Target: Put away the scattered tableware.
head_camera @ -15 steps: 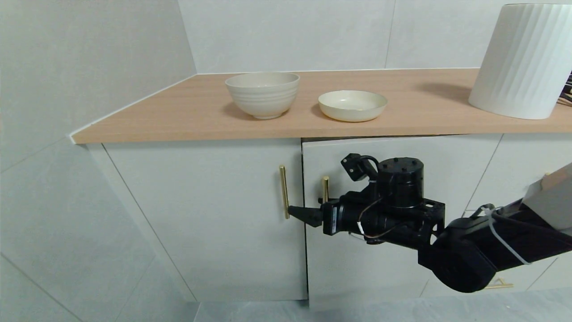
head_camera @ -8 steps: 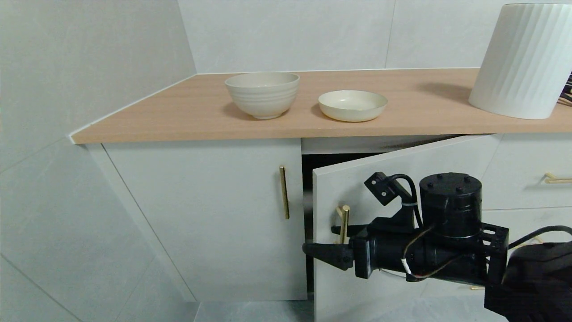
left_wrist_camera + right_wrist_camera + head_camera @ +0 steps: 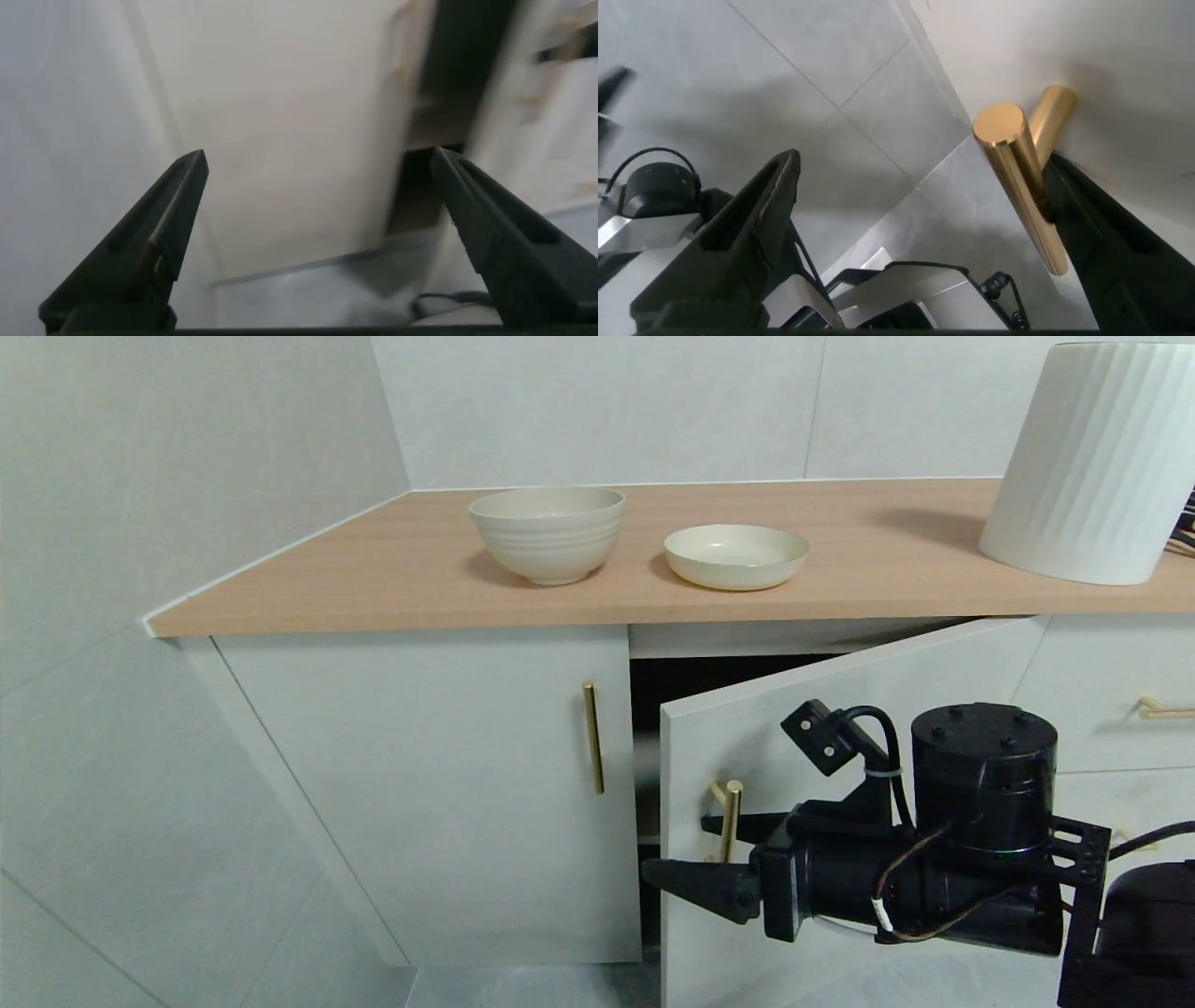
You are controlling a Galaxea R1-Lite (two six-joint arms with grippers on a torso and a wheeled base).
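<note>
My right gripper [image 3: 677, 847] is spread open around the handle [image 3: 731, 821] of the ajar right door [image 3: 840, 700]. My left gripper [image 3: 318, 154] gapes wide, holding nothing. Bowl [image 3: 547, 534] and dish [image 3: 737, 555] sit on the counter [image 3: 373, 588], with the bowl on the left.

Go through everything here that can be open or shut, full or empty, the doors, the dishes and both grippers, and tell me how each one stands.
Left cabinet door: shut.
Right cabinet door: partly open, swung outward.
Deep bowl: upright on the counter, nothing seen inside.
Shallow dish: upright on the counter, empty.
Right gripper: open, with the door handle between its fingers.
Left gripper: open, holding nothing.
</note>
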